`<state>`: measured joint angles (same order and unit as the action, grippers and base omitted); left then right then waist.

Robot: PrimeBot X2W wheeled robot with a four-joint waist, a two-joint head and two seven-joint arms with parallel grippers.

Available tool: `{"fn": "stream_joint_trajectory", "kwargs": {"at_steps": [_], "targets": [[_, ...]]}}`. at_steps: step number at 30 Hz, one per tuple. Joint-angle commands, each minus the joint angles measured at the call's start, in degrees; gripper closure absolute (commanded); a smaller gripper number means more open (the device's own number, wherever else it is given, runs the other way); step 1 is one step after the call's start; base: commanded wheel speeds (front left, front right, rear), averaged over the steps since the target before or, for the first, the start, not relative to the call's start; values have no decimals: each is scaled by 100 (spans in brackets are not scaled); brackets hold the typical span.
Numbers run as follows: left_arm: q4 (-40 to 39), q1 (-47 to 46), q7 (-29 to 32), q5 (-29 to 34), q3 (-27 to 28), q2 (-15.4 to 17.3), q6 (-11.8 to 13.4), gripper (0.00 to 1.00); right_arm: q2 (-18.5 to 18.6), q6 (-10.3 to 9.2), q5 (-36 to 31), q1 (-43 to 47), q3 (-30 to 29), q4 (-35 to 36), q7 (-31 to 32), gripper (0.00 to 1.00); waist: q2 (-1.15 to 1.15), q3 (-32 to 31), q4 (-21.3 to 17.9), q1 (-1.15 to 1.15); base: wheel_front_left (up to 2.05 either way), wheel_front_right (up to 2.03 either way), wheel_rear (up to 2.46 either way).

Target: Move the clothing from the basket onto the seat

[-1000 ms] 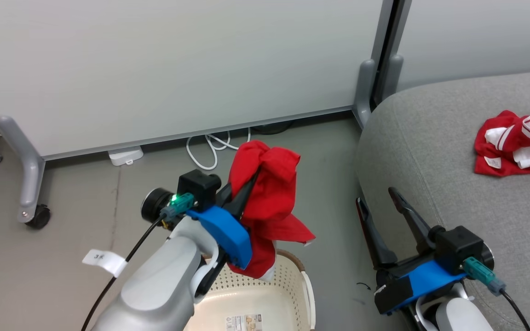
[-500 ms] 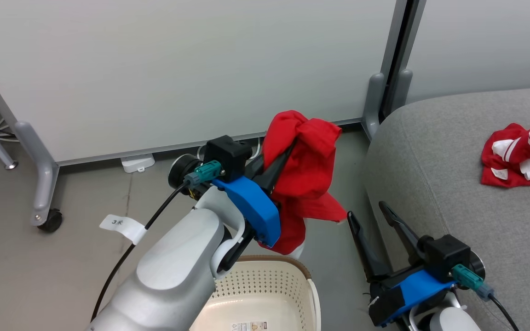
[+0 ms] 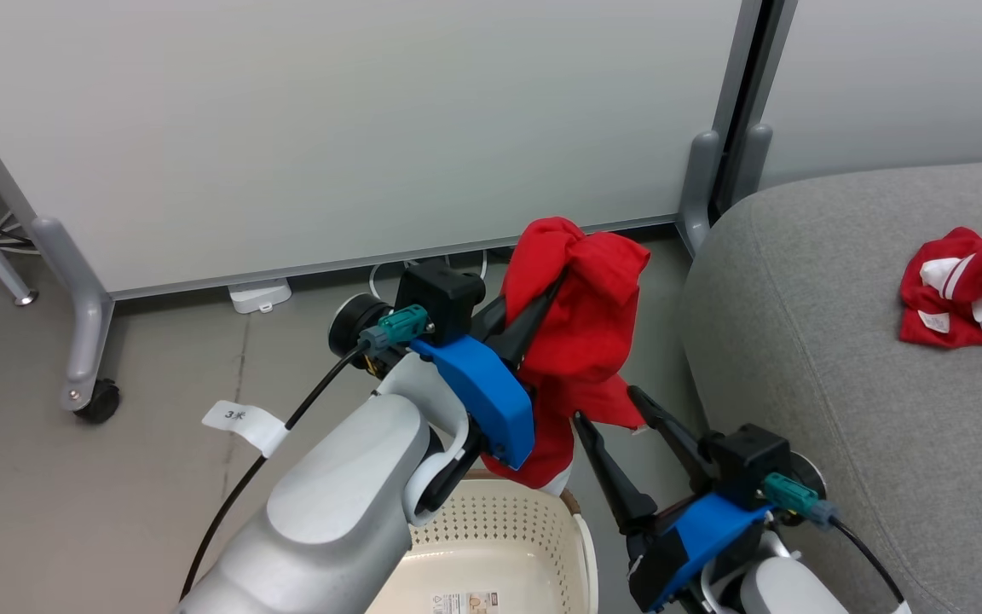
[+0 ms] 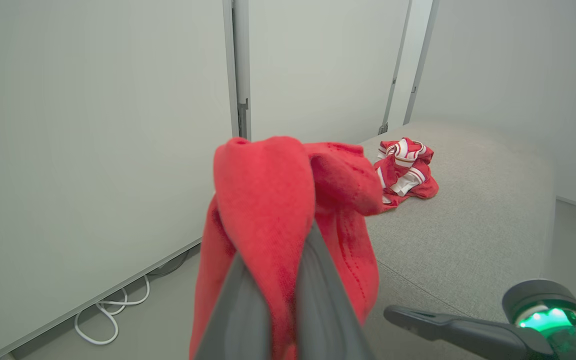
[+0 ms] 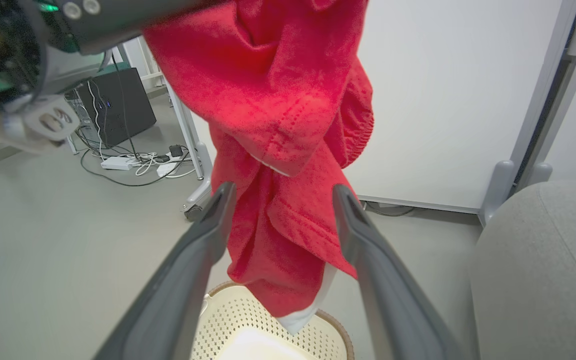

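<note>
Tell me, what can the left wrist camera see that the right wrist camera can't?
Left wrist view: a striped garment lying crumpled on the seat. Right wrist view: the basket underneath, and a black computer on the floor with cables beside it. Both: the held garment hanging from the left jaws, part of the grey seat, and the white panels behind.
</note>
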<state>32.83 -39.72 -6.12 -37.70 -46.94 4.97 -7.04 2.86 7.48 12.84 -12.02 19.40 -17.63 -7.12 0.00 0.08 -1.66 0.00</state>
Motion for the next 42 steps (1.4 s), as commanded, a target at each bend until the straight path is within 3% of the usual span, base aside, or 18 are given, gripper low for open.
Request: {"fn": "stream_joint_trajectory", "kwargs": {"at_steps": [1, 19, 29, 30, 31, 32, 33, 42], "targets": [[-1, 19, -4, -14, -5, -9, 25, 100, 5, 3, 48, -115, 66, -59, -1, 0, 0, 2, 7, 0, 0, 0, 0], [-190, -101, 70, -301, -457, -191, -7, 100, 7, 3, 1223, -1503, 912, -1951, -559, 0, 0, -6, 247, 0, 0, 0, 0], [-397, -123, 88, -617, -692, -207, 21, 100, 7, 3, 521, -1980, 693, -2485, -786, 0, 0, 4, 303, 0, 0, 0, 0], [-407, -127, 78, -629, -712, -207, 36, 100, 7, 3, 471, -1990, 650, -2494, -794, 22, 0, 5, 310, 0, 0, 0, 0], [-410, -130, 67, -650, -730, -207, 43, 100, 7, 3, 416, -2002, 613, -2502, -802, 53, 0, 5, 316, 0, 0, 0, 0], [-411, -133, 62, -671, -747, -207, 54, 100, 7, 3, 377, -2002, 576, -2500, -807, 66, 0, 6, 321, 0, 0, 0, 0], [-405, -136, 51, -670, -761, -207, 64, 100, 7, 3, 314, -1997, 544, -2492, -806, 100, 0, 7, 325, 0, 0, 0, 0], [-229, -169, -28, -707, -785, -206, 120, 100, 7, 3, 73, -1805, 444, -2321, -814, 100, 0, 30, 290, 0, 0, 0, 0]]}}
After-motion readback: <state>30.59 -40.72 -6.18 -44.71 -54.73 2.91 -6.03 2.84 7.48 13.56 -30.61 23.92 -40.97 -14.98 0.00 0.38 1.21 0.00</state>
